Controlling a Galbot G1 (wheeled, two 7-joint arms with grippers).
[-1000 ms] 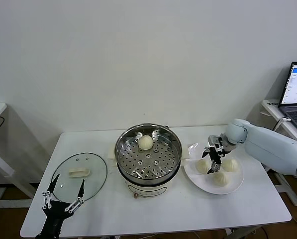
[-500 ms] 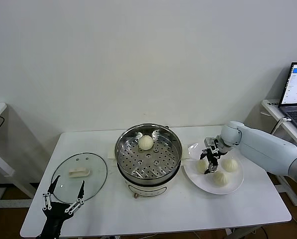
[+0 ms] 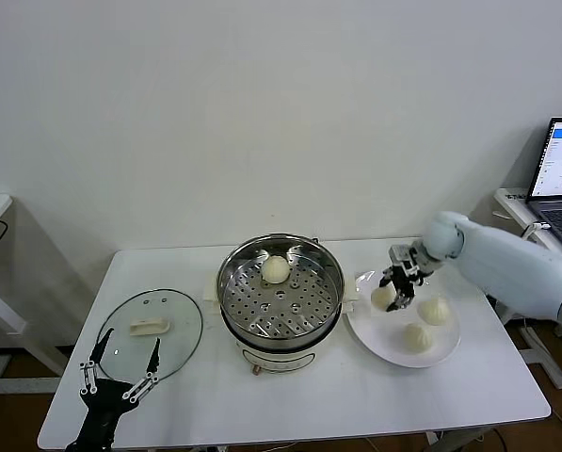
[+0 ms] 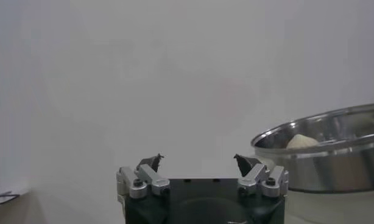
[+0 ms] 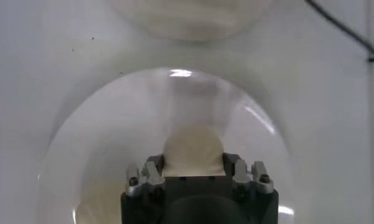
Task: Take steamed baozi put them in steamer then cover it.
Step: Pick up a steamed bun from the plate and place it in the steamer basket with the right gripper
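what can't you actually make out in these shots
- Right tool, head view: its tips hide the far side of the cream-white pleated bun between them; whether it clears the flat white plate is unclear.
- Right wrist view: the tool body covers the bun's lower part.
- Left wrist view: the shiny steel steamer basket is cut by the edge; the clear glass lid is out of frame.

Four baozi (image 3: pixel 276 269), one steamer (image 3: pixel 281 299), cover (image 3: pixel 151 334).
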